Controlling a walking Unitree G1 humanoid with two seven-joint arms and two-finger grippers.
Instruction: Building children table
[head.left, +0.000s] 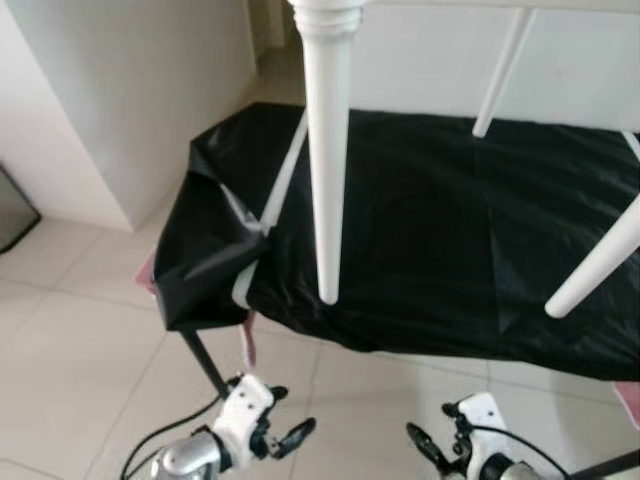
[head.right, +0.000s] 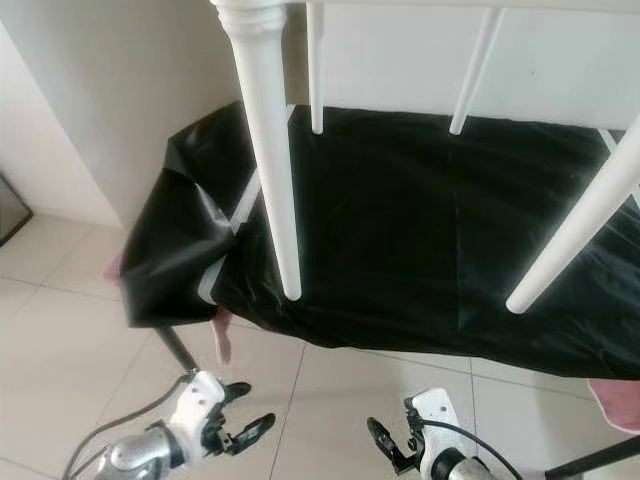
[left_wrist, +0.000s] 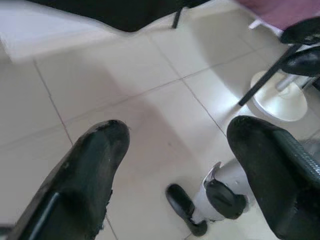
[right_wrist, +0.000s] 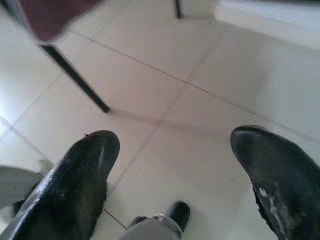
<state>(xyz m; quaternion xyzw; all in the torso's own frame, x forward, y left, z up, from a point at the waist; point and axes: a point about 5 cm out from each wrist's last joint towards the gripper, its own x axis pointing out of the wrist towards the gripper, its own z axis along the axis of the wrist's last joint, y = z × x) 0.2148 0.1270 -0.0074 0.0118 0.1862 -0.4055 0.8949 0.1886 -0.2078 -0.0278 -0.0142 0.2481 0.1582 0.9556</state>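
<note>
Left eye view: white table legs (head.left: 328, 150) taper downward.

Pale glossy square floor tiles (head.left: 70, 350) with thin grout lines meet a plain white wall (head.left: 130, 90); daylight falls softly across both.

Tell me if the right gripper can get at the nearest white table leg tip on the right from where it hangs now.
Probably yes. The right gripper hangs open and low over the floor, the white leg tip sits above it over the black sheet, and nothing lies between; it must rise first.
</note>
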